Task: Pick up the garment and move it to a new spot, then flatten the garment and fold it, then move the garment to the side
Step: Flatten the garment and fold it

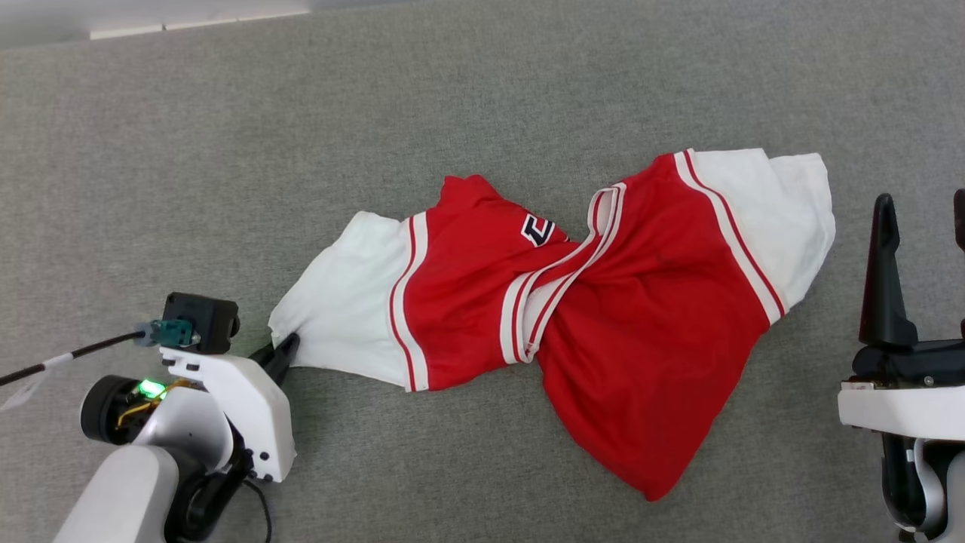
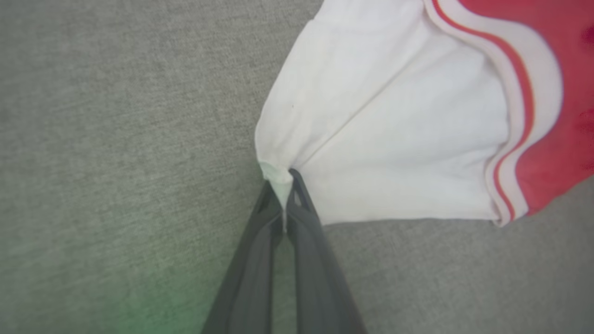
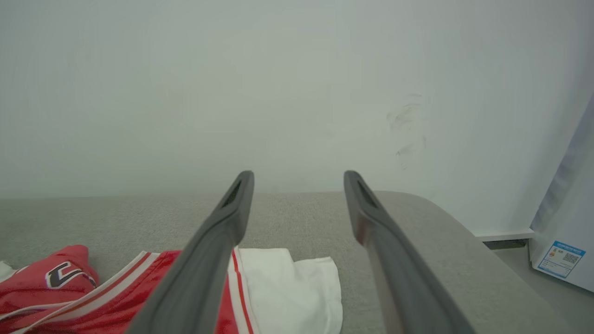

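Head view: the red jersey T-shirt with white short sleeves and striped trim lies twisted across the centre of the frame on a grey textured surface, with one sleeve toward the lower left and the other at the upper right. The left gripper, at lower left, is closed on the corner of the nearer white sleeve. The right gripper, at the right edge, stands spread, apart from the garment. Left wrist view: the left gripper pinches a small fold of sleeve hem at frame centre, and the garment spreads to the upper right. Right wrist view: the right gripper stands wide apart, holding nothing. The garment lies at lower left, below a pale wall.
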Robot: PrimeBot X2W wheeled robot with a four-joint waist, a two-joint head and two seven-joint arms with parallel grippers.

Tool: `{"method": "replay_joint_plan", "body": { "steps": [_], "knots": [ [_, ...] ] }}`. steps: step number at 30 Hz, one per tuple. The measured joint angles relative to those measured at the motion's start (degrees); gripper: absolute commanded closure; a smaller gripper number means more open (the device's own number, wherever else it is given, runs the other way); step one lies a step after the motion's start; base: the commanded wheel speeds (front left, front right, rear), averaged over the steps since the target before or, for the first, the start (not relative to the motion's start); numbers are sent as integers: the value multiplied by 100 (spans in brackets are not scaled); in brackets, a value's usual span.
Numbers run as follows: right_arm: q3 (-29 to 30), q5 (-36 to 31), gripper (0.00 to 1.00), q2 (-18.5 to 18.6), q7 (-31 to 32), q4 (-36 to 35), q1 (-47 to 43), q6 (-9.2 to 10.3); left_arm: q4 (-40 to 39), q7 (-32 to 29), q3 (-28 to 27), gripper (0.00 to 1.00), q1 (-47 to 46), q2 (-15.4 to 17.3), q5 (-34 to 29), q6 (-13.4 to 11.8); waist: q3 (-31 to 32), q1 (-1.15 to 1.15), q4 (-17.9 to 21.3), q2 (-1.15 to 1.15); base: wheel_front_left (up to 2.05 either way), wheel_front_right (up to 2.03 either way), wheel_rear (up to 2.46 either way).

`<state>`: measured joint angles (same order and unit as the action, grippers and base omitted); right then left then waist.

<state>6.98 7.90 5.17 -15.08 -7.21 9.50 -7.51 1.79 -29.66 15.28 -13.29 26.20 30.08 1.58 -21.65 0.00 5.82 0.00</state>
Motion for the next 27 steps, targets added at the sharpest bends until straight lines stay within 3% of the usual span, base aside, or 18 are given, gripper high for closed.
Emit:
{"method": "replay_joint_plan", "body": {
  "steps": [4, 8, 19, 23, 27],
  "knots": [
    [-90, -83, 0, 261, 33, 285, -48, 1, -35, 419, -142, 100, 195, -115, 81, -35, 160, 0, -96, 0, 0, 0, 0],
    [-309, -52, 0, 727, 753, 586, -47, -2, -454, 756, -337, 100, 427, -100, 97, -135, 342, 0, -258, 0, 0, 0, 0],
    [-931, 799, 0, 2273, 4675, 1059, 1020, 0, -2126, 544, -396, 100, 840, 245, 59, -191, 338, 0, -820, 0, 0, 0, 0],
    [-1032, 1003, 0, 2628, 5645, 1299, 1670, -1, -2509, 447, -268, 100, 842, 253, 60, -159, 168, 0, -1020, 0, 0, 0, 0],
    [-1152, 1114, 0, 2837, 6226, 1685, 2152, 0, -2642, 428, -125, 100, 772, 223, 24, -111, -7, 0, -1249, 0, 0, 0, 0]
  ]
}}
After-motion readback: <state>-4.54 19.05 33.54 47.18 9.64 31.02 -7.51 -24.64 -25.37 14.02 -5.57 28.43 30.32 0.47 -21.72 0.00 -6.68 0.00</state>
